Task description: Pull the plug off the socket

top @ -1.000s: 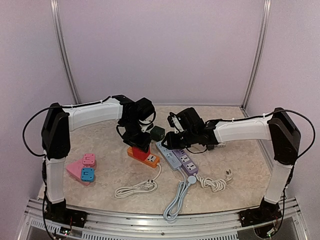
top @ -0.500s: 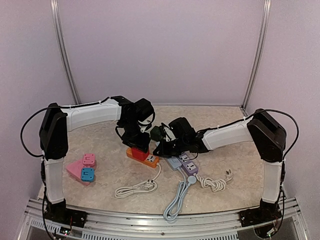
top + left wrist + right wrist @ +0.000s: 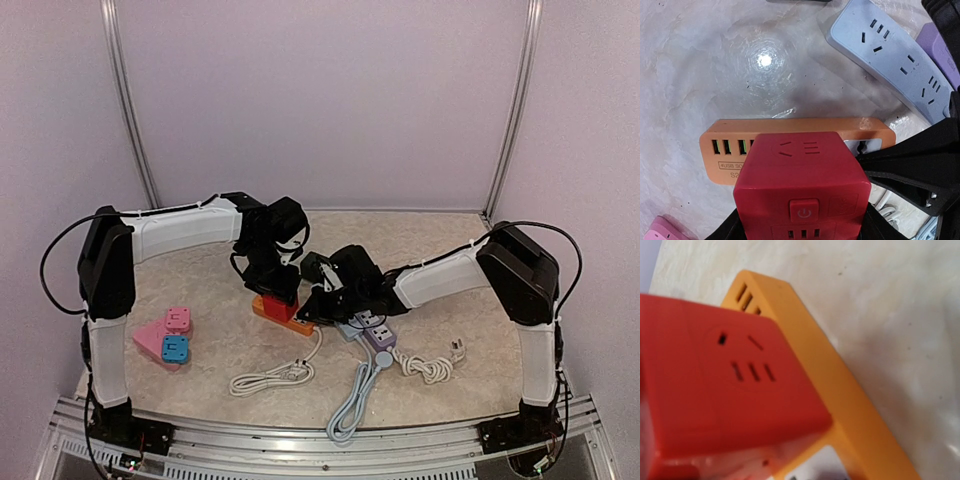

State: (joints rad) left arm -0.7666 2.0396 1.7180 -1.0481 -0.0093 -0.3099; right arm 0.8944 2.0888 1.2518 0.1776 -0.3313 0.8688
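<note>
Centrally on the bench point(image 3: 210, 290) lies the orange power strip point(image 3: 790, 129), with the red cube plug point(image 3: 802, 175) seated on top of it near the USB end. The left claw point(image 3: 279, 297) comes down from above and is clamped on the cube, one black finger against each side face. The right claw point(image 3: 322, 305) reaches in low at the strip's other end, just beside the bare socket. Its jaws are together.

Principal hazard: the strip rises with the cube. This is likely if the right claw bears on the strip too lightly, since the pins grip firmly and the strip looks light.

Second hazard: an oblique pull. A tilted lift would bind the pins and could let the smooth red faces slide out of the grip.

Third hazard: contact between the two claws, which work very near each other over one short strip.

Lesser hazard: a sudden release could jerk the strip sideways into the grey strip point(image 3: 345, 325) lying near it, or tug its white cord point(image 3: 275, 375).
</note>
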